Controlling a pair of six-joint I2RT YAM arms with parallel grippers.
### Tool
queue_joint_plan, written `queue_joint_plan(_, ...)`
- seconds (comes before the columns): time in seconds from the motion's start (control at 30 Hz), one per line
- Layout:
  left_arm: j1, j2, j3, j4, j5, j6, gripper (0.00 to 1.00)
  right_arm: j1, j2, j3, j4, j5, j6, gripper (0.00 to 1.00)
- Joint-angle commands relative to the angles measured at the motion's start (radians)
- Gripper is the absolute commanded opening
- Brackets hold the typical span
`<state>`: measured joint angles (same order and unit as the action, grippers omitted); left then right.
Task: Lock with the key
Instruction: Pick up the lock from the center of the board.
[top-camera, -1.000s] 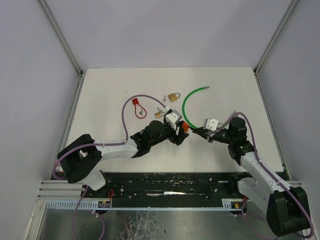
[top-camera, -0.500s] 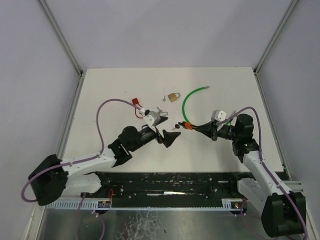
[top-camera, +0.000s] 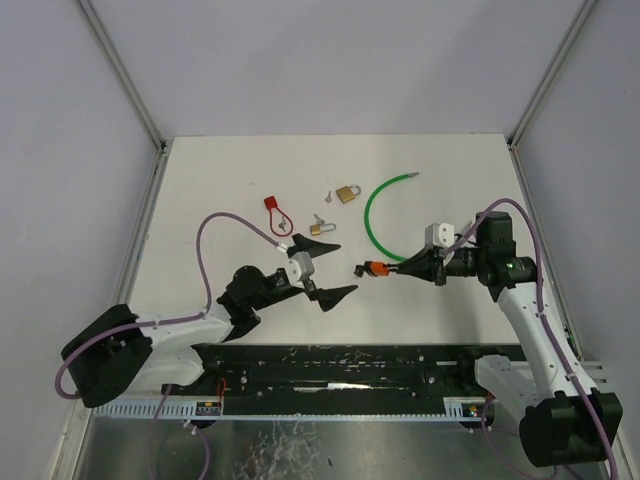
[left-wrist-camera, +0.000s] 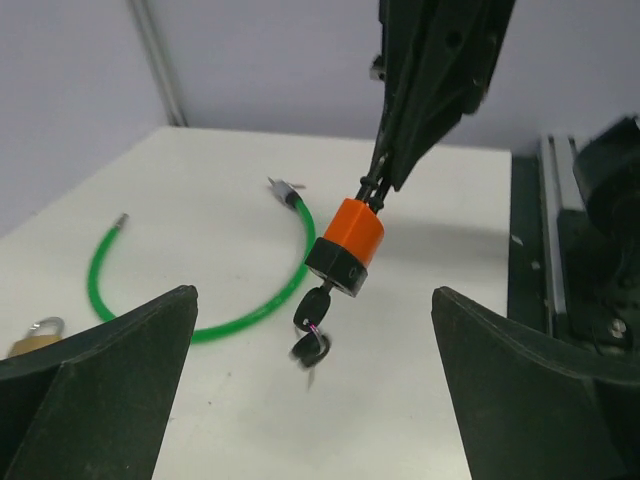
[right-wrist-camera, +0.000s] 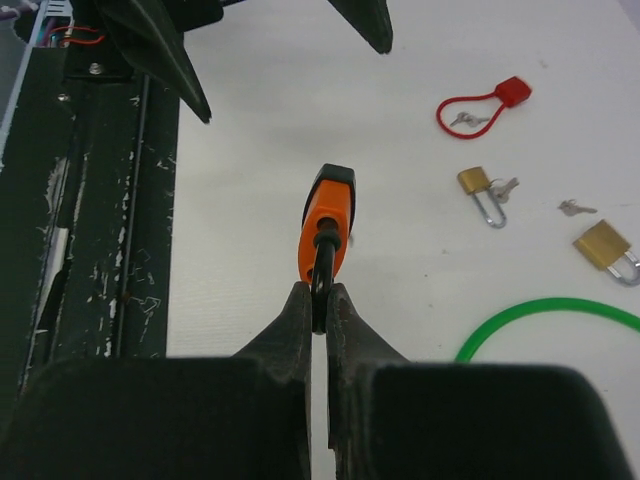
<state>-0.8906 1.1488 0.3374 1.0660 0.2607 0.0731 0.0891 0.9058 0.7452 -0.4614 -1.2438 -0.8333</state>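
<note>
My right gripper (top-camera: 393, 270) is pinched tight on the thin dark shackle of the orange lock (top-camera: 375, 268), and in the right wrist view the two fingertips (right-wrist-camera: 296, 318) press together on that loop with the orange-and-black body (right-wrist-camera: 327, 225) sticking out straight past them. The lock hangs from my grip above the white table (top-camera: 230, 180), orange half toward my fingers and black half away. A key (left-wrist-camera: 312, 325) sits in its black end with a small bunch dangling beneath (that bunch is blurred, so I cannot tell how many pieces hang there). My left gripper (top-camera: 328, 271) is spread wide and holds nothing. Its two dark fingers (left-wrist-camera: 110, 380) frame the left wrist view at either side, and the lock (left-wrist-camera: 345, 245) hangs midway in the gap between them but farther out, touching neither. From above, the lock lies just beyond my left fingertips, between my two grippers and nearer the right one. Behind it on the table lie the green cable (top-camera: 372, 215), a brass padlock (top-camera: 347, 193), a second brass padlock (top-camera: 318, 229) and a red cable lock (top-camera: 273, 210), all well apart from my fingers.
</note>
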Motion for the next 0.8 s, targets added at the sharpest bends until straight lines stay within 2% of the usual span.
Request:
queue_joint_plan(0.0,0.032,0.085,0.086,0.016,0.234,0.062,1.0,-0.007,0.062,0.066,-0.274,-0.068,-0.268,0.0)
queue_joint_plan(0.07,0.038,0.119,0.113,-0.022,0.235,0.072,1.0,-0.006,0.103,0.086,-0.361,-0.074,-0.38,0.0)
queue_joint_plan(0.17,0.041,0.181,0.105,0.033,0.226,0.068,1.0,-0.004,0.147,0.102,-0.447,-0.096,-0.48,0.0)
queue_joint_plan(0.2,0.041,0.21,0.114,0.031,0.253,0.072,0.96,-0.002,0.153,0.099,-0.457,-0.103,-0.498,0.0)
queue_joint_plan(0.27,0.04,0.267,0.156,0.004,0.356,0.092,0.88,0.004,0.151,0.095,-0.458,-0.112,-0.51,0.0)
queue_joint_plan(0.4,0.035,0.356,0.175,0.046,0.446,0.114,0.86,0.004,0.124,0.091,-0.447,-0.108,-0.502,0.0)
queue_joint_plan(0.53,0.015,0.411,0.149,0.166,0.42,0.134,0.85,0.003,0.097,0.077,-0.42,-0.096,-0.476,0.0)
queue_joint_plan(0.63,0.008,0.432,0.175,0.125,0.384,0.125,0.79,0.003,0.092,0.067,-0.416,-0.094,-0.475,0.0)
queue_joint_plan(0.77,0.008,0.453,0.214,0.085,0.407,0.106,0.7,0.001,0.091,0.053,-0.399,-0.095,-0.474,0.0)
